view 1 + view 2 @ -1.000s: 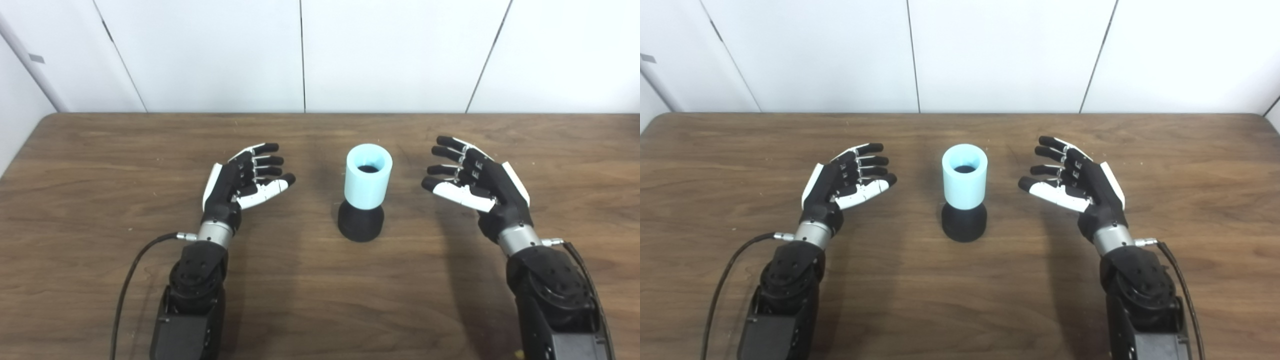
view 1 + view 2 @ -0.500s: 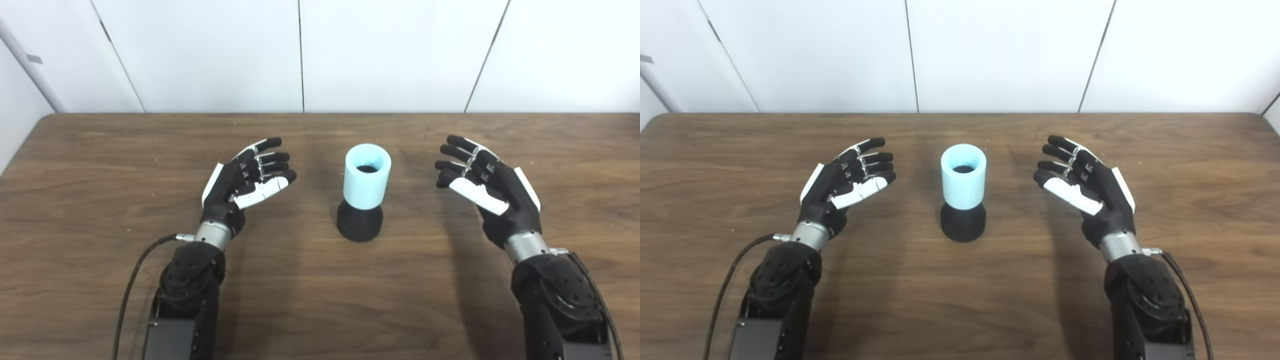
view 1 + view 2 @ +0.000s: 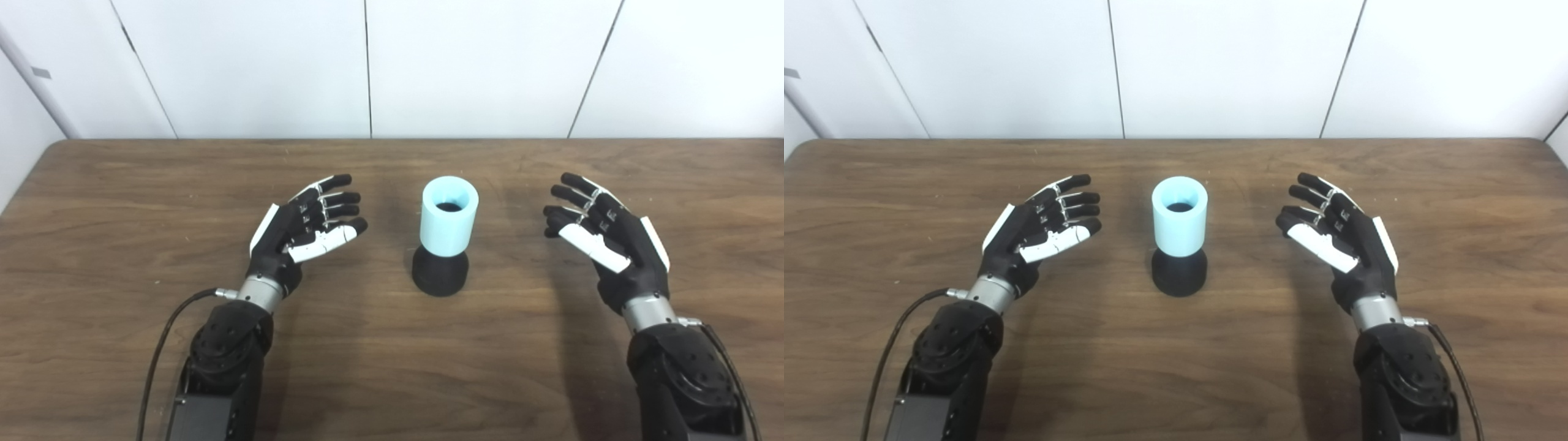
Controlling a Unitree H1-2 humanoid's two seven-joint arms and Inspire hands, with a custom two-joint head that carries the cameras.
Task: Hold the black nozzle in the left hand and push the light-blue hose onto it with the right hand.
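Over the middle of the brown wooden worktop (image 3: 392, 367), the left hand (image 3: 300, 228) and right hand (image 3: 603, 239) hover spread and empty. Between them, mid-worktop, the short light-blue hose (image 3: 449, 215) already sits upright on the black conical nozzle (image 3: 440, 277); the task looks done.

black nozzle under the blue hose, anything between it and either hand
Nothing visible. Only bare wooden table lies between the open left hand and the black cone-shaped nozzle, and between the open right hand and the light-blue cylindrical hose.
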